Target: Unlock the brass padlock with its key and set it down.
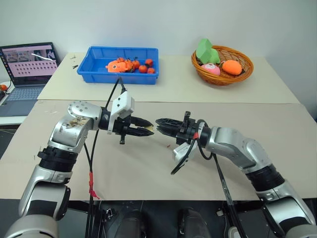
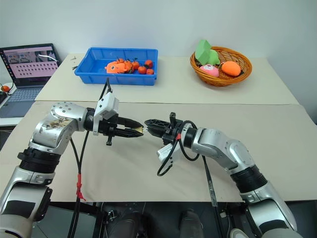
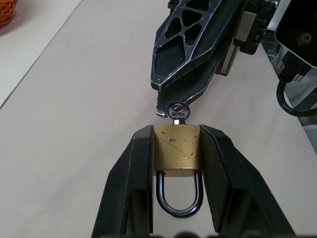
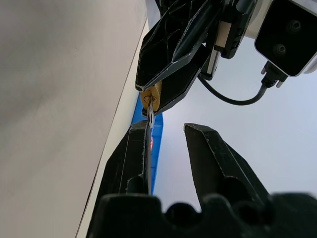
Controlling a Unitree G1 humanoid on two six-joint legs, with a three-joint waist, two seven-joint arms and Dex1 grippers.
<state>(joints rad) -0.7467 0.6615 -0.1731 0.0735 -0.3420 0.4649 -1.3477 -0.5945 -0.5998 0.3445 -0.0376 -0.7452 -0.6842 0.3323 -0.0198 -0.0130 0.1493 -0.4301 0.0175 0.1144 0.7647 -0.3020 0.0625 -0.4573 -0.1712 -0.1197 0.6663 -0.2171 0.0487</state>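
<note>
A wide beige table (image 1: pixel 163 168) carries a bin and a basket, its far half covered by a second cream sheet; no object lies on the near sheet under the two grippers. At ten o'clock from the grippers sits an open grey laptop (image 1: pixel 27 74) with a lit screen. At eleven o'clock a blue rectangular plastic bin (image 1: pixel 99 67) holds small orange and red toys, and at one o'clock a round woven wicker basket (image 1: pixel 243 73) holds green, pink and orange soft toys. Above the table's middle, the left gripper (image 1: pixel 146 130) and the right gripper (image 1: pixel 159 124) meet tip to tip, well apart from the bin and basket. The left gripper's black fingers (image 3: pixel 129 188) are clamped on the small gold-yellow brass padlock (image 3: pixel 177 147), silver shackle toward its wrist. The tiny silvery key (image 3: pixel 177 111) sits in the padlock's keyhole, its ring head sticking out. The right gripper's jaws stand parted, one fingertip at the key's head.
</note>
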